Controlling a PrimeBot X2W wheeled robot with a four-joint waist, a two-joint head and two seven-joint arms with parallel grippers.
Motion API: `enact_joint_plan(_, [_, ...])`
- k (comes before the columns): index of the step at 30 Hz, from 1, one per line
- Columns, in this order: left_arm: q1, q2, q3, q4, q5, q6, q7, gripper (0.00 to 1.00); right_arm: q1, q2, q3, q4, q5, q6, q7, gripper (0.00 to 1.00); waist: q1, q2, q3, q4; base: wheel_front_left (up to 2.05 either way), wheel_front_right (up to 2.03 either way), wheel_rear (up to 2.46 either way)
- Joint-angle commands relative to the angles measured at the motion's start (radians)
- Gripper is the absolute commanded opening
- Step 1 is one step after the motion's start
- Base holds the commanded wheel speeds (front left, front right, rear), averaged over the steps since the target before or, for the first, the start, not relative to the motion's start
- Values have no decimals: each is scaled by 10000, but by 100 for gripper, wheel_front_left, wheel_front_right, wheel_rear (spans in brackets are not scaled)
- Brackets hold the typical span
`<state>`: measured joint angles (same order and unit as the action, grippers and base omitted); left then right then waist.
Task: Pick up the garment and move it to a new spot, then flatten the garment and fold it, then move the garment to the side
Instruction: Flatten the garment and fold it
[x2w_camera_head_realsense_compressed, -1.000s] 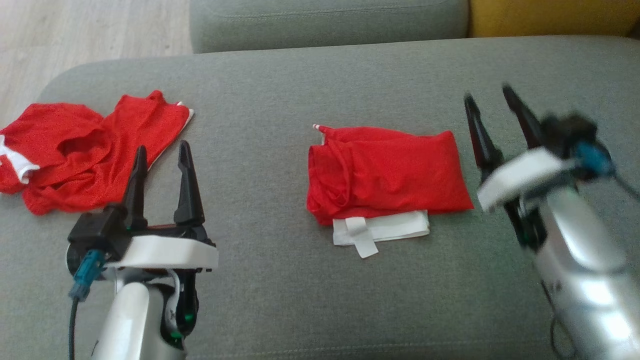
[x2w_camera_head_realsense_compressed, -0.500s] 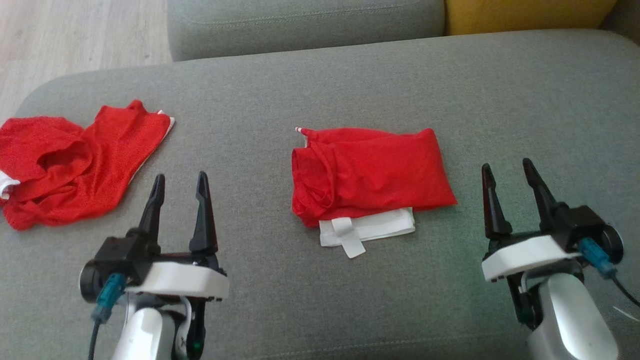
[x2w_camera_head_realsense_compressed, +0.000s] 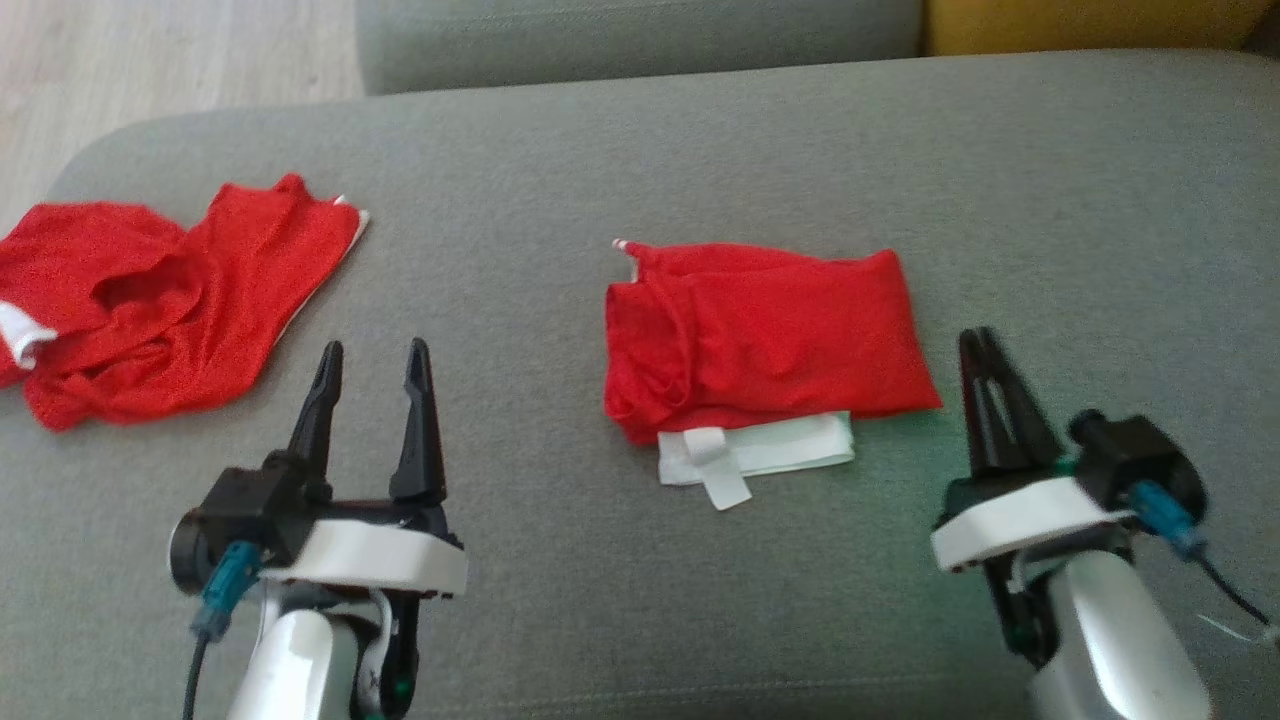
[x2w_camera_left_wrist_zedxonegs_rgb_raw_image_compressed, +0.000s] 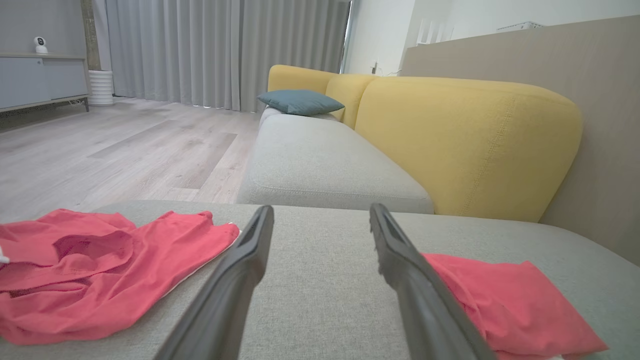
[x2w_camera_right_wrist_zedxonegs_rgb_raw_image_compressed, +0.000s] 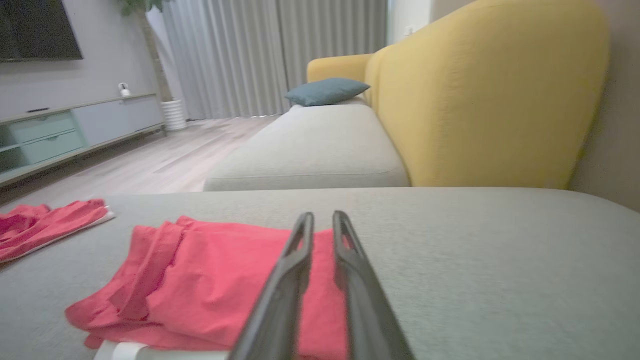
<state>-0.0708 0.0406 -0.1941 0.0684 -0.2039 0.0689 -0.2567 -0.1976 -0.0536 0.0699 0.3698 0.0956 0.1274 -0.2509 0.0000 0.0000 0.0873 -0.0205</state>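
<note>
From the head view, the folded red garment (x2w_camera_head_realsense_compressed: 770, 335) lies near the middle of the grey cushion (x2w_camera_head_realsense_compressed: 600, 170), a white band (x2w_camera_head_realsense_compressed: 790, 450) showing from under its near edge. A crumpled red garment (x2w_camera_head_realsense_compressed: 150, 310) sits well apart at the cushion's left end. The left tool (x2w_camera_head_realsense_compressed: 374, 347) hovers between the two with its fingers spread wide and nothing between them. The right tool (x2w_camera_head_realsense_compressed: 979, 336) is just beside the folded garment's right edge, its fingers drawn almost together and holding nothing. In the left wrist view, the parted fingers frame bare cushion, with the crumpled garment off to the left and the folded one partly behind the right finger. A yellow backrest (x2w_camera_left_wrist_zedxonegs_rgb_raw_image_compressed: 465, 140) and a blue pillow (x2w_camera_left_wrist_zedxonegs_rgb_raw_image_compressed: 300, 101) stand beyond. In the right wrist view, only a thin gap separates the two fingers. They point across the folded garment's right part, but whether they touch the cloth cannot be told.
</note>
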Motion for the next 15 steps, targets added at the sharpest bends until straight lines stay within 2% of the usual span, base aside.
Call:
enact_joint_plan(1, [-566, 97, 226, -355, 44, -26, -51, 100, -545, 32, 375, -247, 54, 33, -66, 0, 0, 0, 194, 216, 0, 0, 0])
enact_joint_plan(7, [-928, 97, -188, -322, -112, 17, -51, 100, -1546, 33, 1114, 714, 158, 33, 221, 0, 0, 0, 938, 1018, 0, 0, 0])
enact_joint_plan(15, [-1310, 97, -465, -249, -215, 59, -51, 100, -3246, 33, 1684, 2965, 463, 33, 216, 0, 0, 0, 1822, 2049, 0, 0, 0])
